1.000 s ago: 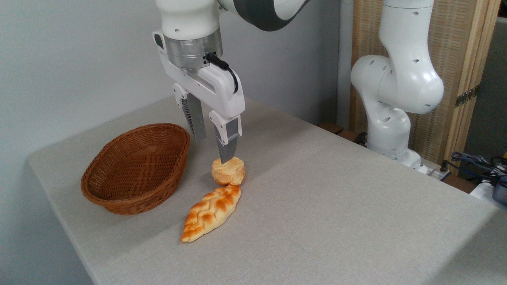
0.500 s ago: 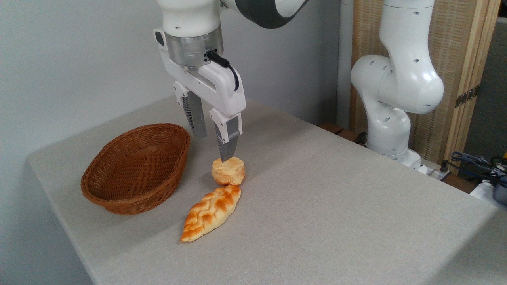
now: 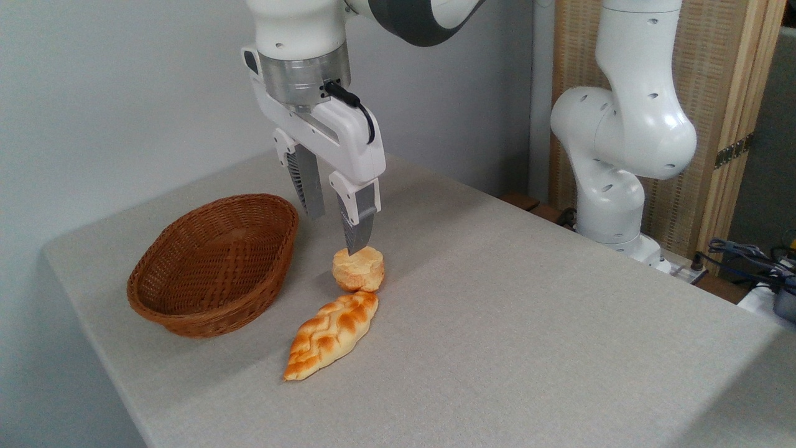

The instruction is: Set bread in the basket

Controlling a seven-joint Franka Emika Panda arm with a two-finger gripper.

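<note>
The end effector (image 3: 336, 233), fingers spread, hangs at upper centre above the bread (image 3: 358, 269). The bread sits on the grey cloth-covered bench (image 3: 528, 323), right of the basket (image 3: 214, 263). Behind: pale wall, reed screen (image 3: 715, 93).

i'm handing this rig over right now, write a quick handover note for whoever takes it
Gripper: open and empty, jaws pointing down, above the bun; whether the near fingertip touches its top cannot be told.
Bun: on the table, right of the basket, its near edge against the tip of the braided loaf.
Basket: on the table at left, nothing in it.
Done: gripper roughly lined up over the bun.
Left: lower, close on the bun, lift, carry it left over the basket, release. The loaf sits close, so mind not to knock it.
</note>
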